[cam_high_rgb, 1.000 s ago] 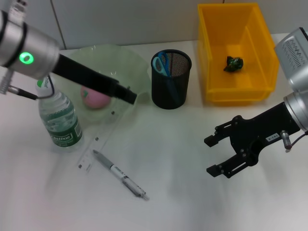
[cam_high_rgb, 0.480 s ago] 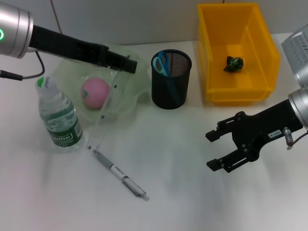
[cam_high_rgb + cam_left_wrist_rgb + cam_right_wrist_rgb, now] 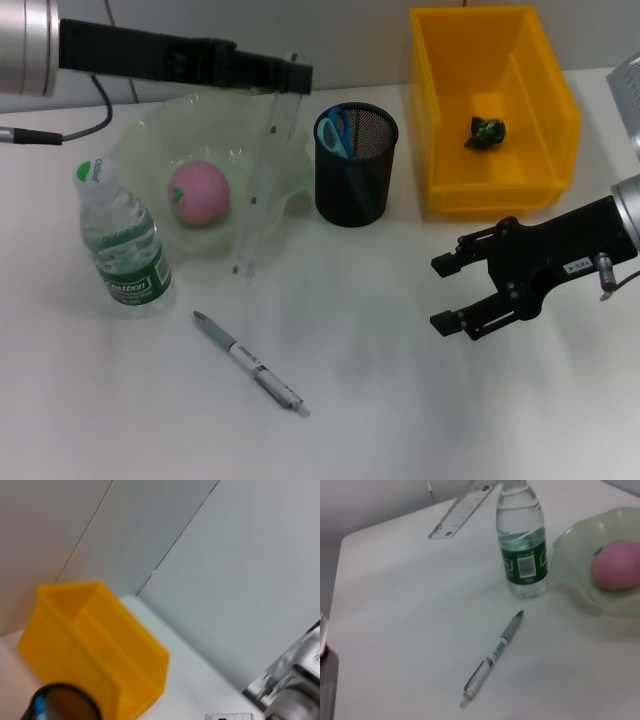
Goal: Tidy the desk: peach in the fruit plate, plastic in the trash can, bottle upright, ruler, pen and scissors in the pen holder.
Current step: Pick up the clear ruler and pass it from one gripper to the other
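My left gripper is shut on the top end of the clear ruler, which hangs tilted in the air over the fruit plate's right rim, just left of the black mesh pen holder. The blue scissors stand inside the holder. The pink peach lies in the plate. The bottle stands upright on the desk at the left. The pen lies flat in front. Dark green plastic sits in the yellow trash can. My right gripper hovers open at the right.
The right wrist view shows the ruler, bottle, pen, plate and peach. The left wrist view shows the trash can and the pen holder's rim below a grey wall.
My left arm has lifted the ruler off the desk and carried it up and right toward the pen holder. The right gripper has drifted slightly to the right, still open.
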Motion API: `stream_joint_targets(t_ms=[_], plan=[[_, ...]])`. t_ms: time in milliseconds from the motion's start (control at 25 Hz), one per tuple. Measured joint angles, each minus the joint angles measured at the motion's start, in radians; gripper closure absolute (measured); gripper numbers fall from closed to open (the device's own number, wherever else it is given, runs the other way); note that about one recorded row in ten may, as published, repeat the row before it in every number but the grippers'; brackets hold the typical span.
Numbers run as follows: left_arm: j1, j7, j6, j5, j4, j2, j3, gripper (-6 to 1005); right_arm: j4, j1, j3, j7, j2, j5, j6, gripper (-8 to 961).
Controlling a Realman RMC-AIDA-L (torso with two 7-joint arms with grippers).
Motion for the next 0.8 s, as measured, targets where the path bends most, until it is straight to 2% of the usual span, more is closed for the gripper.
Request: stream_joint_targets(t_ms=[120,360,560,680,800], plan=[[0.010,0.059,-0.010,-0.063,-0.040,-0.008,-0.013,609,0.000,-0.008,0.012,-0.003,0.000,0.015,-0.001,144],[0.037,0.187,-0.028,-0.186,-0.146,-0.010,-0.018,609,0.000,-0.025,0.036,-0.004,0.003,0.036,0.000,144],[0.080,0.292,-0.043,-0.293,-0.181,-0.015,-0.015,609,0.000,-0.055,0.042,-0.007,0.001,0.086,0.005,144],[0.104,0.352,-0.058,-0.349,-0.191,-0.019,-0.009,609,0.003,-0.068,0.072,-0.017,0.001,0.097,0.007,144],[0.112,0.445,-0.069,-0.414,-0.265,-0.022,-0.009,608,0.015,-0.074,0.112,-0.028,0.002,0.098,0.008,144]])
